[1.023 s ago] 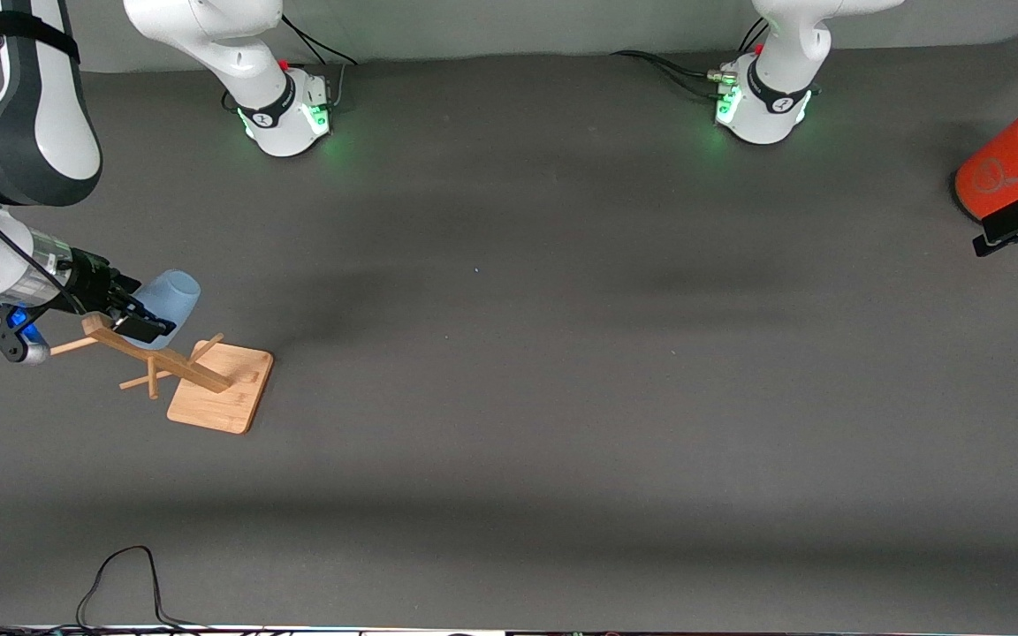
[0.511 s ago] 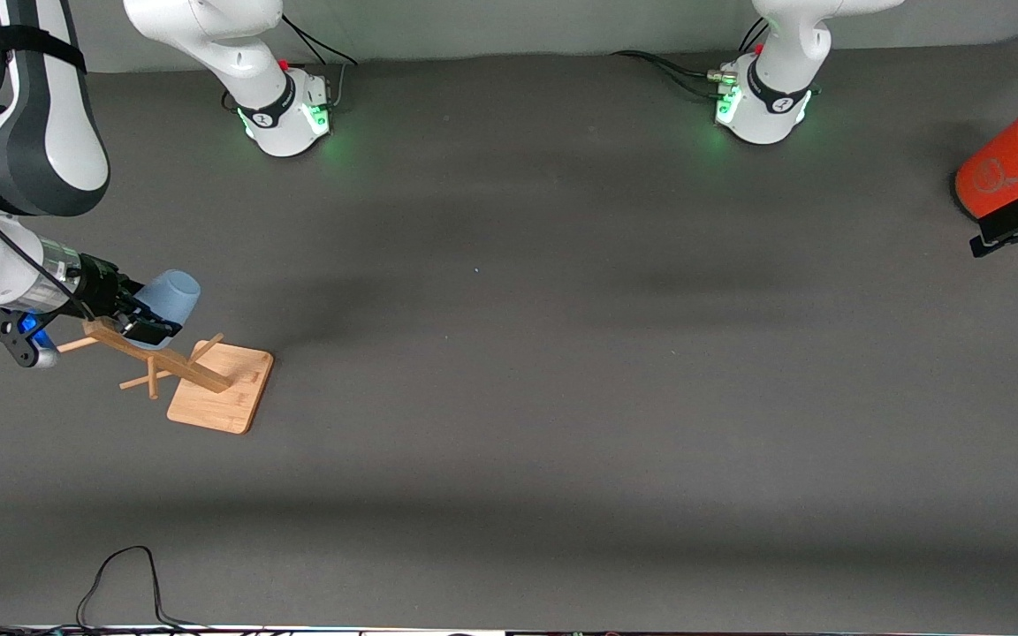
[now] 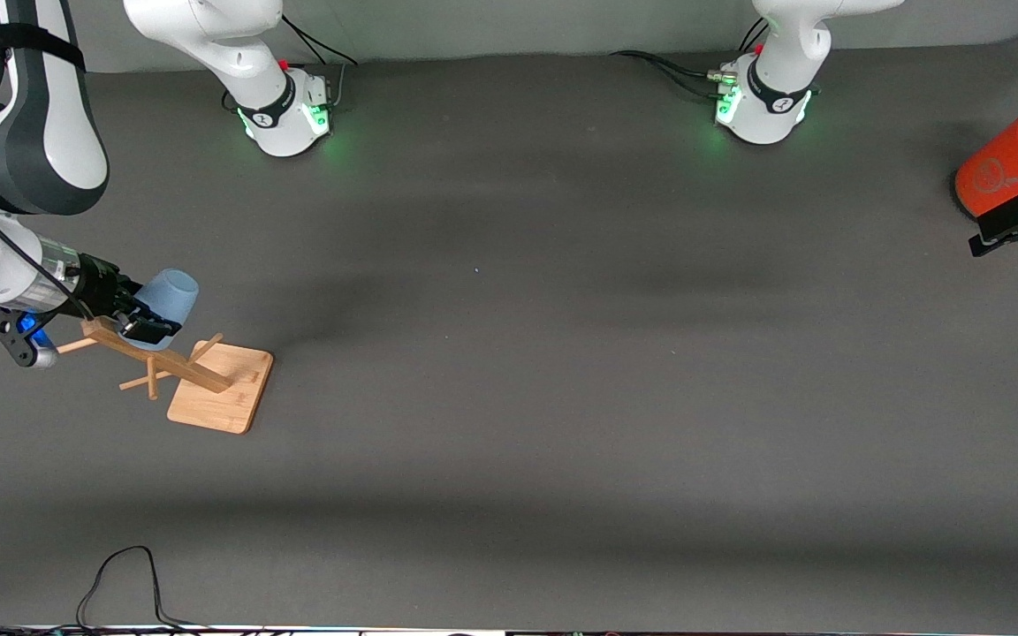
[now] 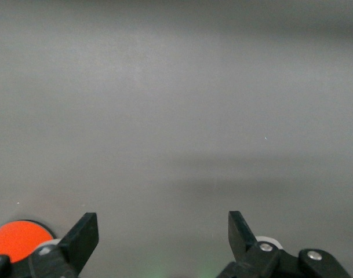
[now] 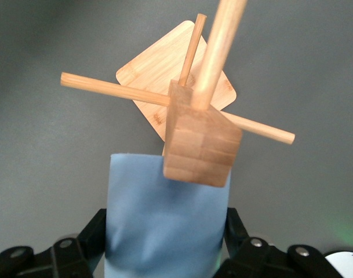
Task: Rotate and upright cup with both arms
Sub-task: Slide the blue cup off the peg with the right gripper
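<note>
Right pincer (image 3: 140,323) clamped on the cup (image 3: 166,298), which hangs inverted on a peg of the wooden rack (image 3: 208,389) at the right arm's end of the desk (image 3: 509,397); the rack's post sits just in front of the pincer, pegs crossing close by. Risk: lifting off-axis could snag the cup on its peg and tip the light rack, or slip the smooth tapered wall out of the pads. Left pincer (image 4: 163,234) waits wide open, empty, beside the orange cylinder (image 3: 1008,168).
</note>
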Tool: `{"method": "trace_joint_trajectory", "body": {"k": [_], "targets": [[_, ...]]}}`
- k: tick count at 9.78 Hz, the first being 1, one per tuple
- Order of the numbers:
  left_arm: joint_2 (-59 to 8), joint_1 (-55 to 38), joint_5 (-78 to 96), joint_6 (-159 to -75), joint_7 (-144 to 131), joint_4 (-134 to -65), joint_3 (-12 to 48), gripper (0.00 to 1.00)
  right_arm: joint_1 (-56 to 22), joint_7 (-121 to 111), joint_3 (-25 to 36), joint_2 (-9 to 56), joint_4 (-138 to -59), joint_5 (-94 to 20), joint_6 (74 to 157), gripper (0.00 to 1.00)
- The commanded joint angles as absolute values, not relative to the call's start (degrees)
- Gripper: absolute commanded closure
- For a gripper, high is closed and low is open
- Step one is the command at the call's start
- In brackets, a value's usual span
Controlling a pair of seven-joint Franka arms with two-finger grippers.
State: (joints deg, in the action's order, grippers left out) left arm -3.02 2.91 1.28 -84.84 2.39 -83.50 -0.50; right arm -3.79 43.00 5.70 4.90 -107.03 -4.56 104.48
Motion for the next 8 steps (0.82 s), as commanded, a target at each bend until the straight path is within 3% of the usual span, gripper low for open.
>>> {"method": "trace_joint_trajectory", "body": {"k": [1, 8], "targets": [[-2.46, 2.55, 1.23, -84.29, 3.25, -83.32, -0.7, 0.0, -4.83, 44.3, 5.54, 3.96, -106.61, -5.19, 104.15, 0.31], [-2.46, 2.46, 1.23, -84.29, 3.16, -83.23, -0.7, 0.0, -10.01, 50.17, 5.54, 2.46, -103.45, -5.01, 99.67, 0.31]]}}
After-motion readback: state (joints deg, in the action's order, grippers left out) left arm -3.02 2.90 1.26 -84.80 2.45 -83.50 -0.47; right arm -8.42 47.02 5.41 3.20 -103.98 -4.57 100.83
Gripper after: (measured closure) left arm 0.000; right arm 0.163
